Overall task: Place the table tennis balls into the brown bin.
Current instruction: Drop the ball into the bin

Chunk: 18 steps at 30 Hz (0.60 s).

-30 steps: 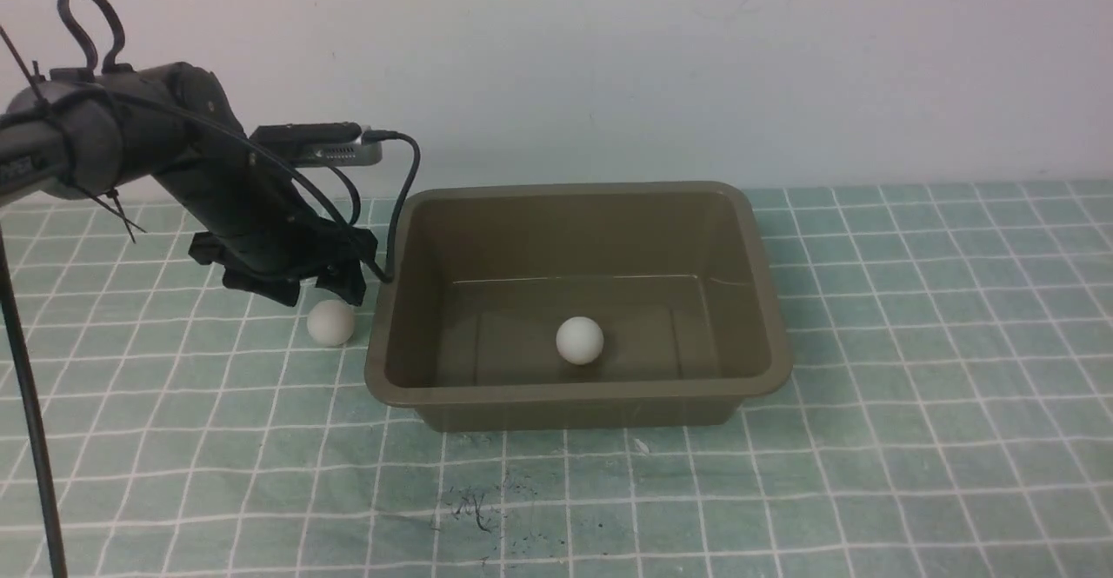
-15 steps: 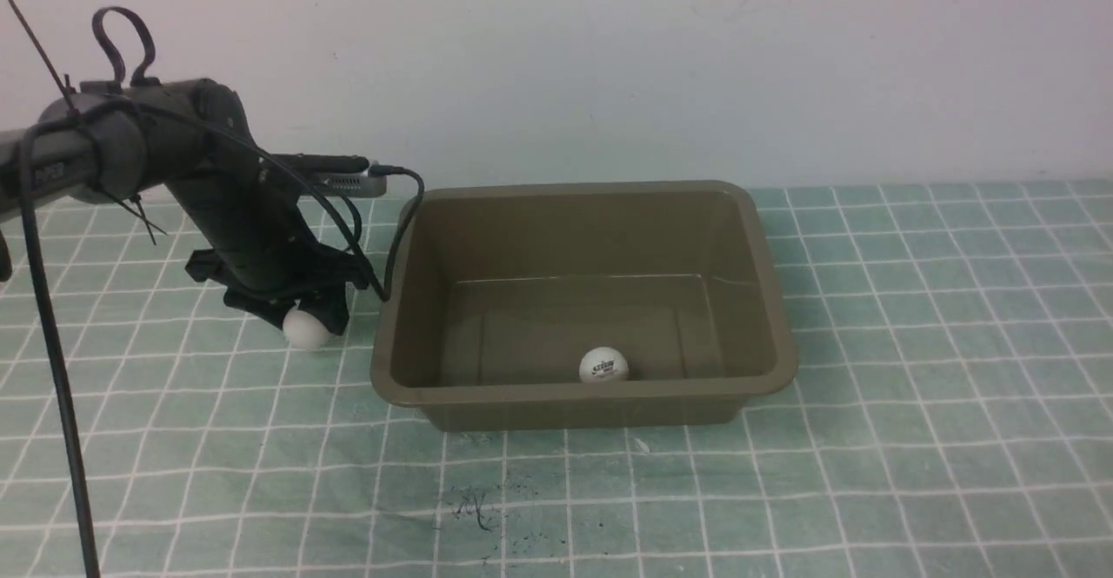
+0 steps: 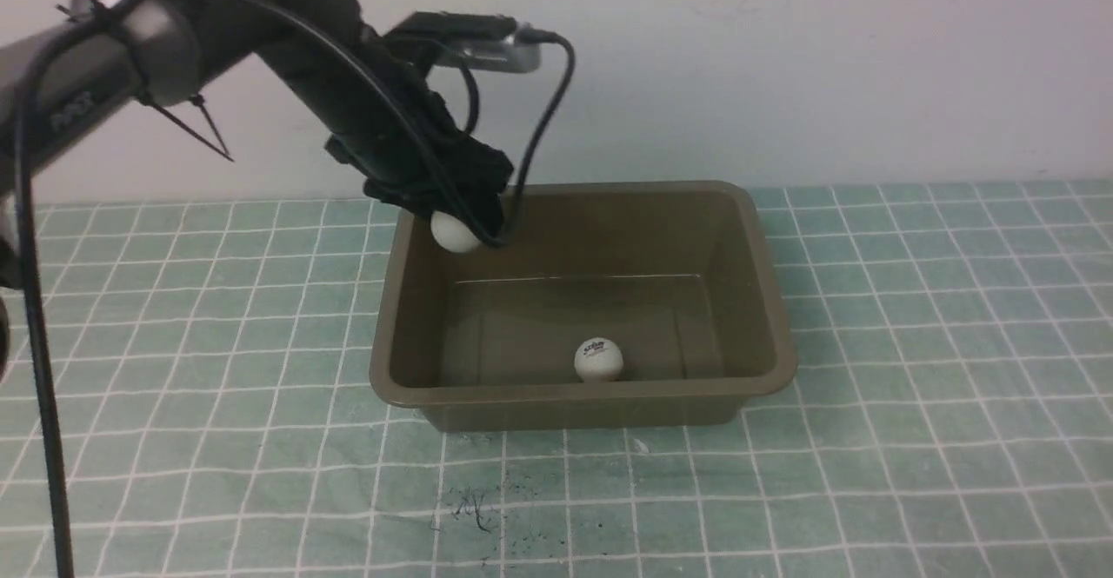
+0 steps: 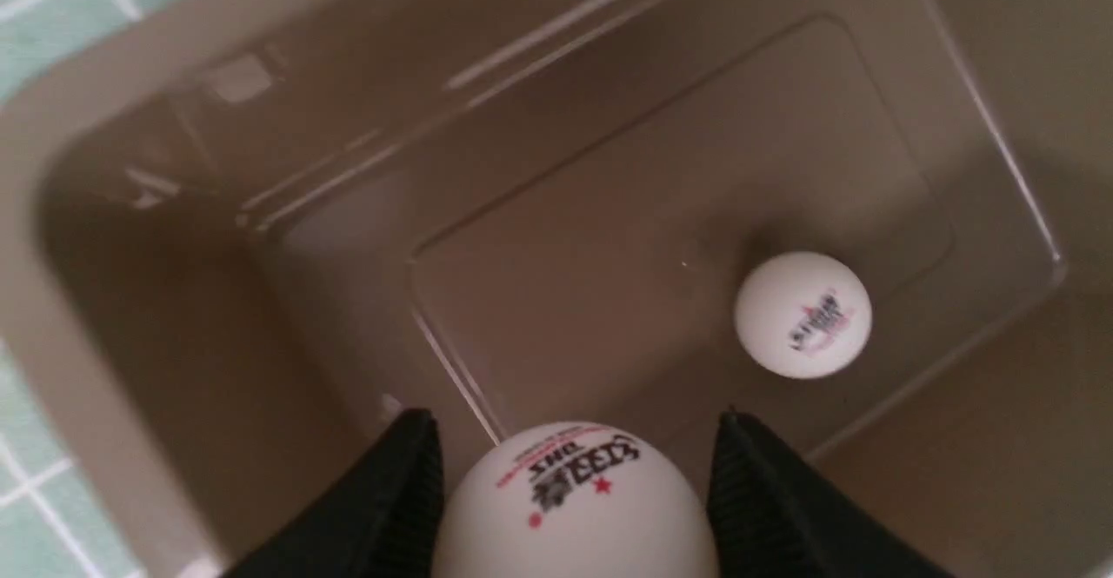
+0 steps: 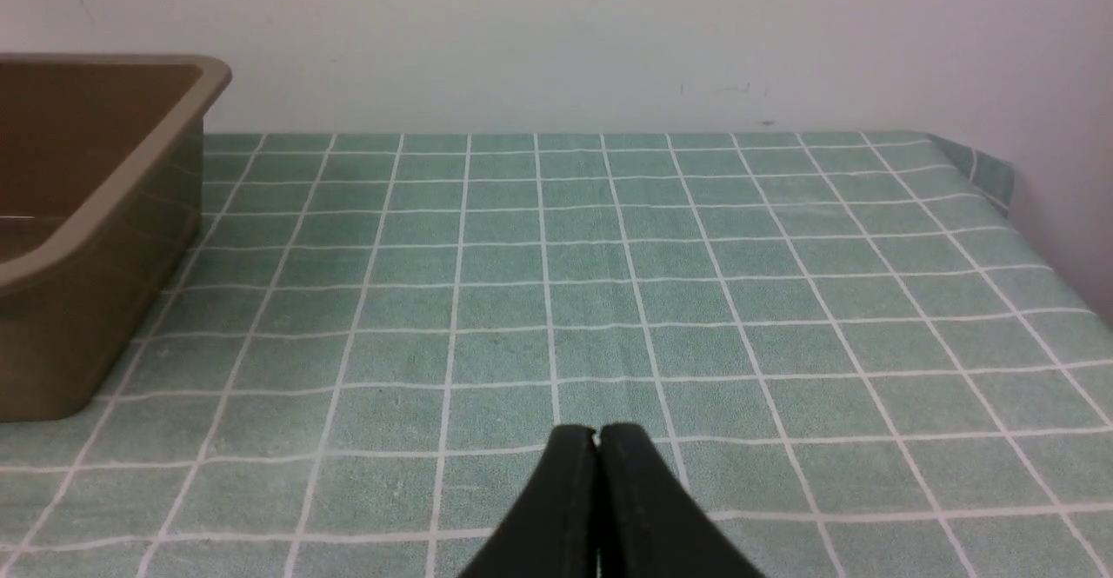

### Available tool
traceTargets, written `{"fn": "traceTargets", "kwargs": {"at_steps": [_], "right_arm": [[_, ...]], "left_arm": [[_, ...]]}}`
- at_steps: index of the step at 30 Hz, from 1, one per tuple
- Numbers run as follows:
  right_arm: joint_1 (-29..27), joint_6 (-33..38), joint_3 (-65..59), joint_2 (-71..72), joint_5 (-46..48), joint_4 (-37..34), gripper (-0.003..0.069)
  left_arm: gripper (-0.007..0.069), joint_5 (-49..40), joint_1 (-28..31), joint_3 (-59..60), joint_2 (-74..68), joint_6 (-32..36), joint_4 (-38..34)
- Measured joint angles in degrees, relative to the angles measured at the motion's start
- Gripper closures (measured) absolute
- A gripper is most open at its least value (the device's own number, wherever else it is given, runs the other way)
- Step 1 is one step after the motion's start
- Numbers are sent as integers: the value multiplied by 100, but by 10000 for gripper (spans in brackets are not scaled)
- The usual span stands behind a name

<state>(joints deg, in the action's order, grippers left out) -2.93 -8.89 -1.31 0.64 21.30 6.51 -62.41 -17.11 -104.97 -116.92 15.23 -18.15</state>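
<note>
We held one ball point(image 3: 454, 233) clamped in our left claw point(image 4: 574, 443) above the bin's point(image 3: 574, 393) far-left corner, the other ball point(image 3: 599, 359) lay on its floor, and our right claw point(image 5: 596, 439) was pressed together.

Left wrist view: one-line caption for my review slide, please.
The left gripper holds a ball between its fingers over the bin, where a second ball lies.

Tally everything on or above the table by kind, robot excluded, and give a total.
Table tennis balls: 2
Brown bin: 1
Total: 3
</note>
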Motion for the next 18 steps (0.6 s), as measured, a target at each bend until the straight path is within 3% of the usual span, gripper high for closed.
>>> {"fn": "traceTargets", "kwargs": {"at_steps": [4, 8, 14, 18], "right_arm": [[0, 0, 0, 0, 0, 0, 668], [0, 0, 0, 0, 0, 0, 668], [0, 0, 0, 0, 0, 0, 668], [0, 0, 0, 0, 0, 0, 668]], "left_arm": [[161, -165, -140, -62, -16, -616, 250], [176, -578, -146, -213, 112, -785, 533], [556, -794, -146, -65, 1278, -1090, 1366], [620, -774, -207, 583, 2466, -1245, 1322]]}}
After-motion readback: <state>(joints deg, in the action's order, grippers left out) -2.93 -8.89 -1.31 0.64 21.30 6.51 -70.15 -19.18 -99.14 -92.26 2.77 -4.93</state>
